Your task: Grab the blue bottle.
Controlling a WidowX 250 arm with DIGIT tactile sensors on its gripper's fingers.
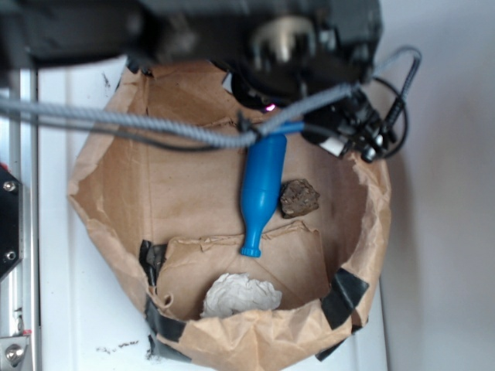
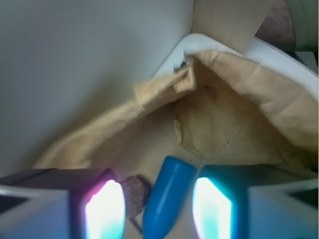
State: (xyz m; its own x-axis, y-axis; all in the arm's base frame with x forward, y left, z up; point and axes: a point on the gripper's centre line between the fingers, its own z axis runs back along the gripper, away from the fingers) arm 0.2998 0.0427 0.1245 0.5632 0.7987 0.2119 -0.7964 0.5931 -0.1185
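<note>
Exterior view from above: a brown paper bag (image 1: 100, 193), its rim rolled down and patched with black tape (image 1: 344, 297), sits open on a white table (image 1: 69, 325). On the bag's floor lies the blue bottle (image 1: 261, 185), on its side, base toward the robot at the top of the picture and narrow neck with flared lip pointing toward the lower edge. Just to the right of the bottle's body, close but apart from it, lies a brown lump (image 1: 299, 198). A crumpled white paper ball (image 1: 240, 295) rests near the bag's lower wall, well apart from the bottle. The robot's dark body and a grey braided cable (image 1: 139, 120) cross the top of the bag (the cable passes over the bottle's base).

Wrist view: the gripper (image 2: 157, 209) hovers with its jaws apart, one glowing finger (image 2: 104, 209) on either side of the bottle's rounded base, which lies between them; whether either finger touches the bottle cannot be told. The brown lump shows beside the left-hand finger.
</note>
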